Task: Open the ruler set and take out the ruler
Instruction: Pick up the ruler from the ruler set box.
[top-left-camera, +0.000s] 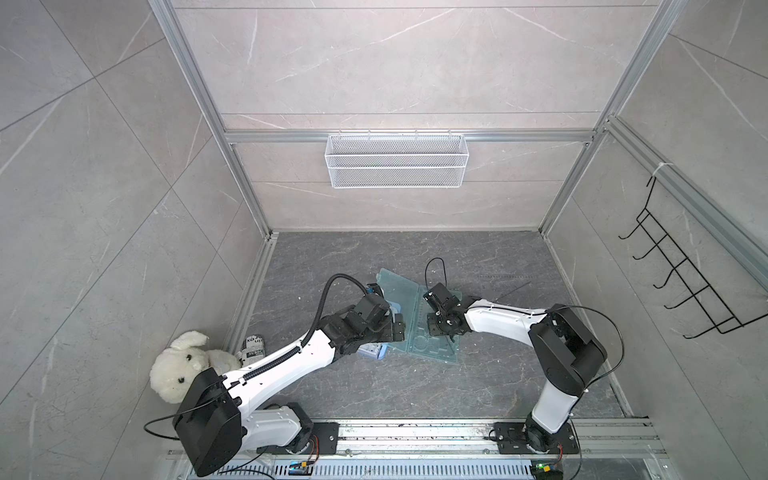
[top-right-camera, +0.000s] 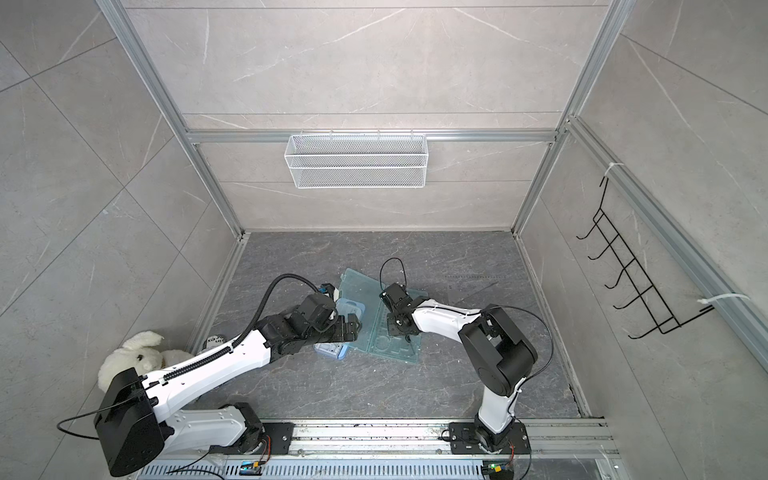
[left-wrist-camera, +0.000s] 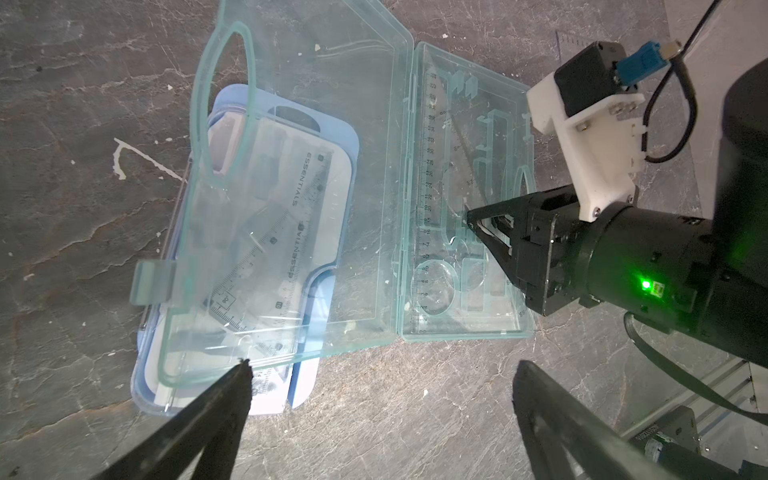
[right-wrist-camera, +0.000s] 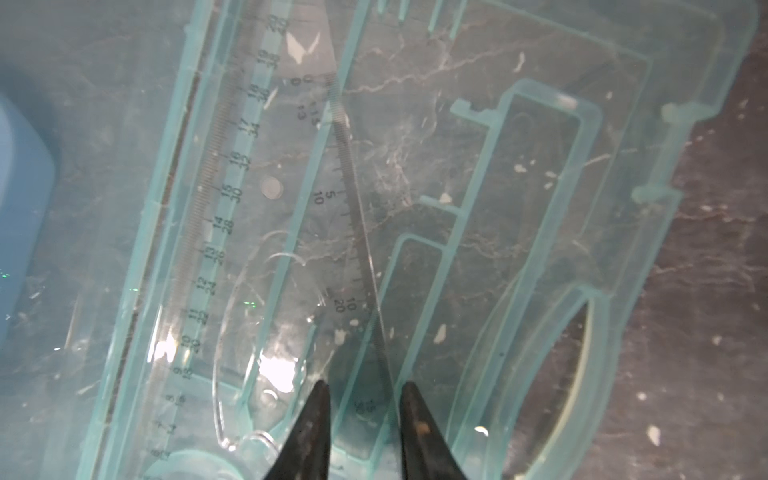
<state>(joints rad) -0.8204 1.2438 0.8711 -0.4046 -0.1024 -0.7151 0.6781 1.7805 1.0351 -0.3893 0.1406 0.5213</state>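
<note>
in both top views the case (top-left-camera: 432, 349) lies open on the floor with its lid (top-left-camera: 399, 286) folded flat beside the tray. the left pincer (top-left-camera: 395, 328) hangs over the lid half and the right pincer (top-left-camera: 446, 332) dips into the tray half. in the left wrist view the left pincer is spread wide and empty above the case's near edge. the lid rests on a blue box (left-wrist-camera: 307, 386), and the ruler (left-wrist-camera: 428, 208) lies flat in the tray, tight along the hinge wall. in the right wrist view the right pincer's tips stand a narrow gap apart, low in the tray. they straddle the slanted edge of a set square (right-wrist-camera: 353, 199) just beside the ruler, with nothing visibly pinched. the ruler looks thin, light, stiff and slick, and it sits flush, so i judge it needs one end tipped up first, then a pinch across its flat faces.
</note>
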